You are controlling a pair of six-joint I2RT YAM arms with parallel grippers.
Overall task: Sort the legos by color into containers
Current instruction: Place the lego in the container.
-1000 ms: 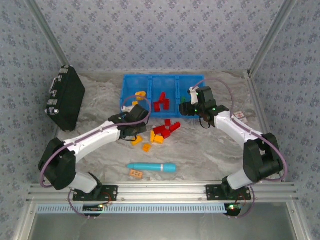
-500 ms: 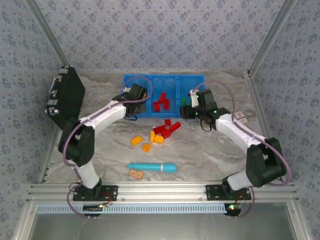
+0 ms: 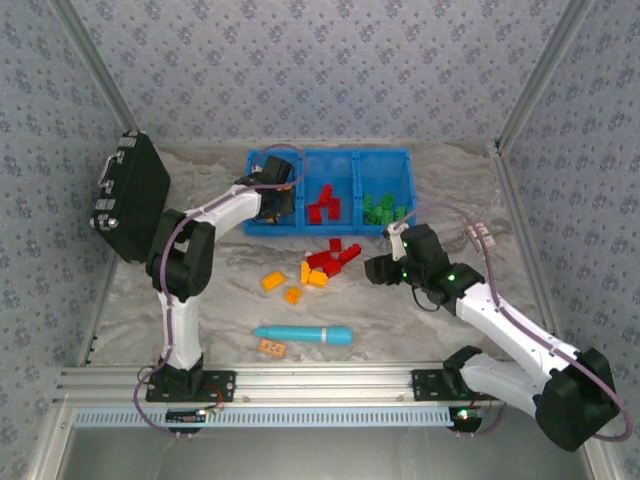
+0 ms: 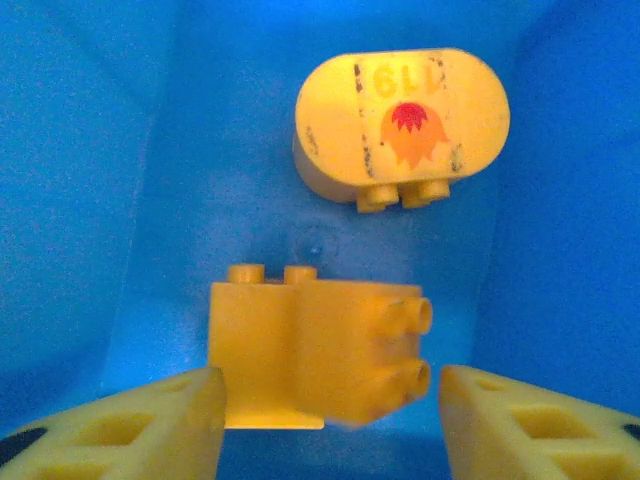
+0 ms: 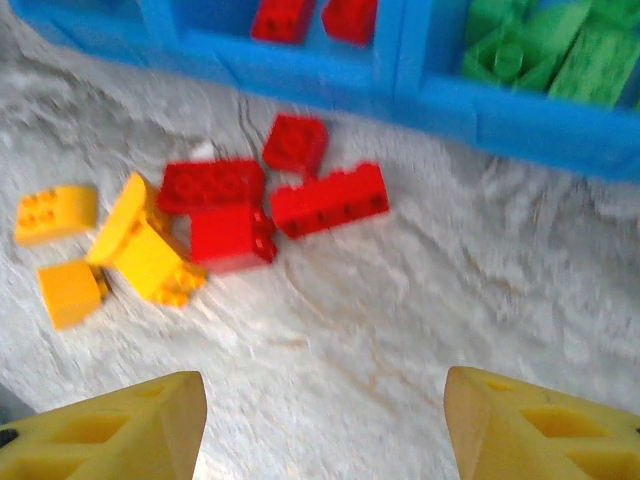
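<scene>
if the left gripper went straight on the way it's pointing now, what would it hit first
Probably the yellow brick, lying just ahead of the left gripper between its open jaws on the blue bin floor; depth is hard to judge.

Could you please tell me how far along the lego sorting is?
Done: in the blue bin, green legos lie in the right compartment, red ones in the middle, a rounded yellow piece in the left. In hand: nothing gripped; the left pincer stands open over a yellow brick inside that compartment, the right pincer open above the table. Left: a red cluster and several orange-yellow bricks on the table.
</scene>
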